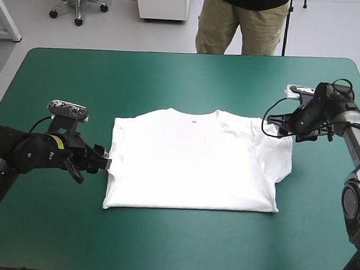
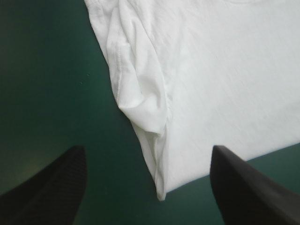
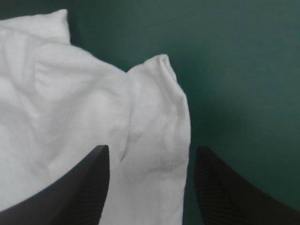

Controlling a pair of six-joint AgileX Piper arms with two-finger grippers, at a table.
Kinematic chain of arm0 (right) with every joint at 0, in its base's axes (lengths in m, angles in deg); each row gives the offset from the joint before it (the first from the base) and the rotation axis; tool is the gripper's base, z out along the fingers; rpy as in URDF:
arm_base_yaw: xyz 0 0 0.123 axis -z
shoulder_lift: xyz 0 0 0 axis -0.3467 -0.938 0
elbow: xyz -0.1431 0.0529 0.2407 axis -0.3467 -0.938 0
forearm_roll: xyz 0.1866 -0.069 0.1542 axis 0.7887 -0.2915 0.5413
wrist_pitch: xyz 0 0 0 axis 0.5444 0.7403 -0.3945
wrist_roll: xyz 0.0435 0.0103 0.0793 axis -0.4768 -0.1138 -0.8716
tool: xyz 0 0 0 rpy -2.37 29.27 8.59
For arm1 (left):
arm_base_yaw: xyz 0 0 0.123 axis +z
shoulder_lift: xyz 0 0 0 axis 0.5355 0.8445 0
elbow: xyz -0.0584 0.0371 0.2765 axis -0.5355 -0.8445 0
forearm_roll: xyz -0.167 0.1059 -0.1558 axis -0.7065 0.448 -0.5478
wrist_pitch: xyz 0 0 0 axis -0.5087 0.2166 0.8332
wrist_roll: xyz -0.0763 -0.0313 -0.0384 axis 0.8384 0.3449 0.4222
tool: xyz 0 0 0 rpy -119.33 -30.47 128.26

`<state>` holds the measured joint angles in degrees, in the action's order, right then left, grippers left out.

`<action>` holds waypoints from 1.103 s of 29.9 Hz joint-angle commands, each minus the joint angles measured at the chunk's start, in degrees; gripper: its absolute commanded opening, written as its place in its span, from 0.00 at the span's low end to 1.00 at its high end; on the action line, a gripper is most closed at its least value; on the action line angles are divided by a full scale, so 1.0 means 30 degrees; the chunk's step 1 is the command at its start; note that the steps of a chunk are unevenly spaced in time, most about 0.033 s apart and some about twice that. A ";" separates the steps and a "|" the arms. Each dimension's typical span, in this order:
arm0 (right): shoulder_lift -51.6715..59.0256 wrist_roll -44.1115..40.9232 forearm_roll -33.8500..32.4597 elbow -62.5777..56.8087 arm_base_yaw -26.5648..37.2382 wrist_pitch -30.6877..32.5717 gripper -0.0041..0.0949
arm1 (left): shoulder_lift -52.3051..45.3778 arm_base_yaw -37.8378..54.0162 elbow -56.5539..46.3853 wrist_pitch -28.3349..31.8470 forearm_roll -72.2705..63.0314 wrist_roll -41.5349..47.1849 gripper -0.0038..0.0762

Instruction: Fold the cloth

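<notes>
1. The surface (image 1: 171,79) carries a teal-green cover and fills most of the high view.

2. The T-shirt (image 1: 194,160) is white and short-sleeved. It lies spread flat at the middle of the surface, with the collar (image 1: 195,114) toward the far edge and the hem toward the near edge. The body is smooth, with light creases near the right shoulder.

3. The left claw (image 1: 107,161) sits high over the cover at the shirt's left side edge, about midway down. In the left wrist view the left claw (image 2: 146,147) stands wide, its black fingers (image 2: 47,187) well apart. The shirt's side edge runs ahead of and between them. No cloth is held.

4. The right claw (image 1: 282,130) sits at the shirt's right shoulder. In the right wrist view the right claw (image 3: 151,147) stands open at a moderate width. The right sleeve (image 3: 159,117) lies between the fingers. One finger is over the white cloth, the other over the cover. Contact with the cloth cannot be determined.

5. The left sleeve (image 2: 138,89) is folded inward and bunched along the side seam. The right sleeve is rumpled and extends outward past the body's edge.
</notes>
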<state>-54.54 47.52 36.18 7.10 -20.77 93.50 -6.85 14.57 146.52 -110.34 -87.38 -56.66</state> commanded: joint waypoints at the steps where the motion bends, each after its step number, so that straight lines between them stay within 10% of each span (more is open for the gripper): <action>1: -0.0182 -0.0109 -0.0109 0.1050 0.0189 -0.0189 0.48 | -0.0318 -0.0105 0.0665 0.0747 -0.0166 0.0159 0.71; 12: -0.2340 -0.0192 0.0006 0.1068 0.0147 0.0399 0.45 | -0.0318 -0.0105 0.0665 0.0709 -0.0166 0.0534 0.71; 18: -0.2307 0.0212 0.0006 0.1068 0.0119 0.0835 0.02 | -0.0318 -0.0105 0.0665 0.0709 -0.0166 0.0498 0.71; 33: 0.1541 0.0992 0.2451 0.1227 -0.0898 0.0465 0.02 | -0.0318 -0.0105 0.0665 0.0746 -0.0166 0.0531 0.71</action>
<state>-54.44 49.37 40.66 9.66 -21.49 95.37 -6.85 14.57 146.52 -110.39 -87.38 -55.62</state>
